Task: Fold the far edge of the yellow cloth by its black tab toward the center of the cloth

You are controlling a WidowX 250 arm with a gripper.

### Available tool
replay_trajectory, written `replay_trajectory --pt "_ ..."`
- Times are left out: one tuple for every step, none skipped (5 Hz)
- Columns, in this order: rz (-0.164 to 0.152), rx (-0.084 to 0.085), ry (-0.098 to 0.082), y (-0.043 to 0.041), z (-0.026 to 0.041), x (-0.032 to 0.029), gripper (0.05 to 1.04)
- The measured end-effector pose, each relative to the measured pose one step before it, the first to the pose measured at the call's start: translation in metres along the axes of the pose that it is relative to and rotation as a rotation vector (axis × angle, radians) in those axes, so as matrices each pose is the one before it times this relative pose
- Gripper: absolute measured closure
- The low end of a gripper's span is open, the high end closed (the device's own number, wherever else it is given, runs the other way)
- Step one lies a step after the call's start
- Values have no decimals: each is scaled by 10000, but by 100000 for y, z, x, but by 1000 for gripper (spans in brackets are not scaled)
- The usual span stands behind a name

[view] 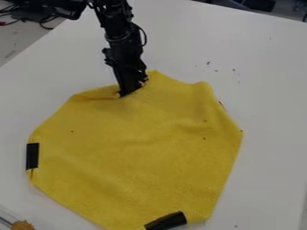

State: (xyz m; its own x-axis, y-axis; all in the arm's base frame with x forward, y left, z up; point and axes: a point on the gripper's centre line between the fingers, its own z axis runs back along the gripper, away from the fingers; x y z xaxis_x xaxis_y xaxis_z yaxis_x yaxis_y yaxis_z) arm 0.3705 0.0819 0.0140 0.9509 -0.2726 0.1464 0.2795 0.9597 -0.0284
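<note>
Yellow cloth (138,152) on a white table (264,90), the black tool (131,90) at its far edge.
In the camera view the cloth lay spread in an uneven, many-sided shape, its soft, matte fabric lightly rippled and dotted with dark specks. The tool pointed down onto the cloth's far edge, where the fabric puckered around its tip; whether it was wide, narrow or gripping could not be told. One black strip (32,156) marked the cloth's left edge, another black strip (166,221) its near edge.
</note>
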Motion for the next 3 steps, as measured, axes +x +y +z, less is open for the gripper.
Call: replay_trajectory --pt "43 43 104 115 7 -193 1026" --pt "81 494 -72 -76 2279 -730 1027" --pt "210 507 -605 -412 3514 -634 1028"
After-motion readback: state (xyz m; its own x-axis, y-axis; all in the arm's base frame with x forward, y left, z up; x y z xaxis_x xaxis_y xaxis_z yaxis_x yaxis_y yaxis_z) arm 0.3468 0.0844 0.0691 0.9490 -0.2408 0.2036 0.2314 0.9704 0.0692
